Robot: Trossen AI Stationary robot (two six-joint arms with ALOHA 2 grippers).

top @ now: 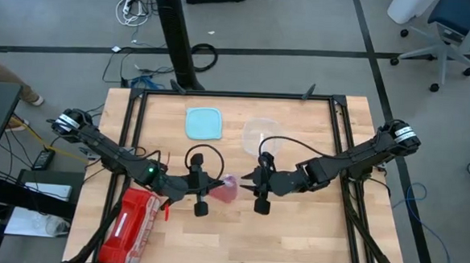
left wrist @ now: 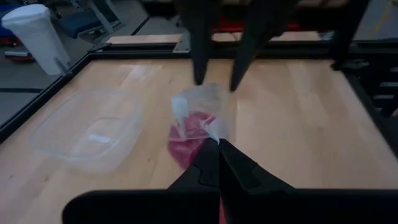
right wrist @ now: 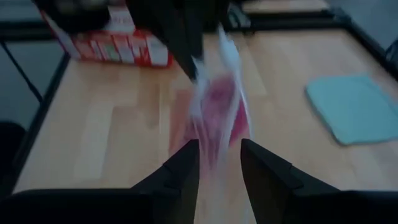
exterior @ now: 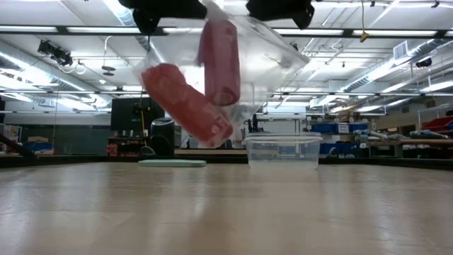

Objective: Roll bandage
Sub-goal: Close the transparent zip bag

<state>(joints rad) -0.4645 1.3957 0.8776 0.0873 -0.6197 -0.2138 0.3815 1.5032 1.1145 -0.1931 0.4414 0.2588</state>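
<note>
A clear plastic bag (top: 229, 187) hangs above the table's middle, between my two grippers. Two dusky pink bandage rolls show inside it: one upright (exterior: 219, 60), one tilted (exterior: 185, 103). My left gripper (left wrist: 219, 146) comes from the table's left and is shut on the bag. My right gripper (right wrist: 219, 152) comes from the right with its fingers apart. The bag's other end (right wrist: 214, 106) reaches in between those fingers. My left gripper pinches the bag's thin plastic edge (left wrist: 211, 132) between its two shut fingers. It comes nearly level from the table's left. The bag is lifted clear of the table, and the rolls sag inside it below the fingers. My right gripper has its fingers (left wrist: 200, 68) on either side of the bag's end (left wrist: 208, 93); whether they touch the plastic I cannot tell.
A clear plastic container (top: 260, 135) and a teal lid (top: 204, 123) lie toward the table's far side. A glossy red case (top: 131, 227) sits at the near left corner. Bare wood lies under and in front of the bag.
</note>
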